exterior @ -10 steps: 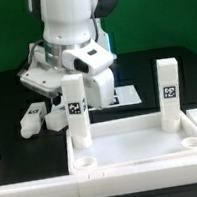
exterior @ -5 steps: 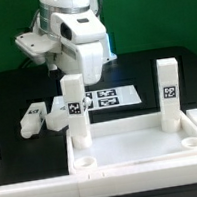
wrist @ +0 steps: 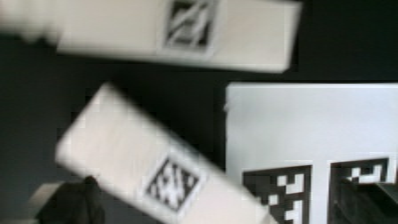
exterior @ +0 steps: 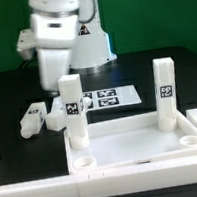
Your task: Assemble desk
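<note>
The exterior camera sat low and close in front of the tabletop, facing across it toward the gripper, while the wrist camera looked closely down on the two loose legs and the marker board beneath the gripper, which both views shared.

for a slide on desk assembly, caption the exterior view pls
Two upright legs at the tabletop's far corners, two loose legs beside the marker board, arm above.
</note>
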You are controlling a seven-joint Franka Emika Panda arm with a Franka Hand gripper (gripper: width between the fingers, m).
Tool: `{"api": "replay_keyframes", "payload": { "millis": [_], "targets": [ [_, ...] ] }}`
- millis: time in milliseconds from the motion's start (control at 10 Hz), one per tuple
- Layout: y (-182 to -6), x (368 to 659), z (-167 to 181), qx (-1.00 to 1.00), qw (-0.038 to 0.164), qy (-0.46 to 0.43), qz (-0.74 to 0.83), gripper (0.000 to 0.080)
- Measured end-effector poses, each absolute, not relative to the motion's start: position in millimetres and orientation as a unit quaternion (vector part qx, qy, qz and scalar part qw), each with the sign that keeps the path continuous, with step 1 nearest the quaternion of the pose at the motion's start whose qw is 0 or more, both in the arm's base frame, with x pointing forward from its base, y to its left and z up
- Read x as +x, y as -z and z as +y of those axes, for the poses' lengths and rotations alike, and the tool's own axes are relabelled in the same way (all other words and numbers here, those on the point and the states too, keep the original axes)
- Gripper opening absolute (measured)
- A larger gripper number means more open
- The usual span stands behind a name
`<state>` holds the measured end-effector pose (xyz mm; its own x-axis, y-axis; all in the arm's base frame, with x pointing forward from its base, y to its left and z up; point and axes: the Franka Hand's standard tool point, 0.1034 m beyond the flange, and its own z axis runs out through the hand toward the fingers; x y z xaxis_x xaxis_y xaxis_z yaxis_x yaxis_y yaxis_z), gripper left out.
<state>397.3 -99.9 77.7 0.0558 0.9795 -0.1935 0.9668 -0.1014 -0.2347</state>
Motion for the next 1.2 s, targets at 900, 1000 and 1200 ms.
{"api": "replay_keyframes", "payload": {
  "millis": [900, 1000, 1200],
  "targets": [
    [-73.6, 398, -143, -0.954, 0.021, -0.192, -0.227, 0.0649],
    [-75.5, 399, -148, -0.966, 0.042, -0.210, -0.145, 0.0649],
    [-69.1, 402, -147, -0.971, 0.030, -0.204, -0.119, 0.0649]
  ]
}}
